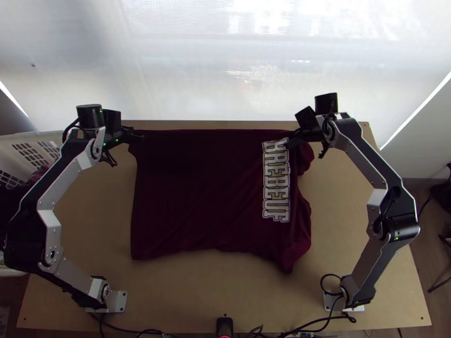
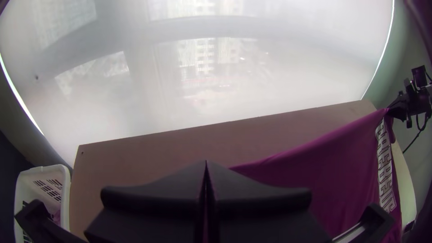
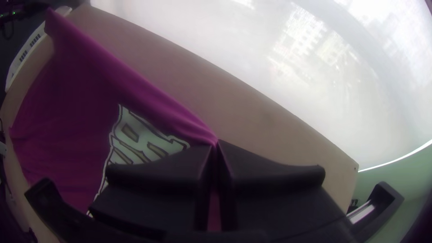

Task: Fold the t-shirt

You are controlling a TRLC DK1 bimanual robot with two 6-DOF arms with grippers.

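"Where is the shirt [image 1: 194, 191] found?"

"Over the middle of the table [image 1: 214, 287], between the two arms. It is spread wide, and its far edge is drawn nearly straight from one gripper to the other. By the wrist views, that edge is lifted off the wood."

"And the left gripper [image 1: 138, 137]?"

"It is seen at the shirt's far left corner in the top view. In its own wrist view the jaws of the left gripper [image 2: 206, 165] are pressed together, with the cloth caught between them."

"Is the same true of the right gripper [image 1: 289, 143]?"

"Yes. The far edge is pinched there too, beside the upper end of the print [image 1: 275, 186]. In its wrist view, gathered cloth is seen running straight into the closed tips of the right gripper [image 3: 216, 143]."

"How is the rest of the shirt laid?"

"It is spread from the raised edge toward the arms' bases. The left side is fairly straight; the right side is uneven, with a lobe of cloth put out near the right gripper and a point at the near right. The print is shown in a column along that side."

"Anything else?"

"A white basket [image 1: 52, 137] is seen at the table's left, with cloth in it. Beyond the far edge, a pale screen [image 1: 186, 73] is hung."
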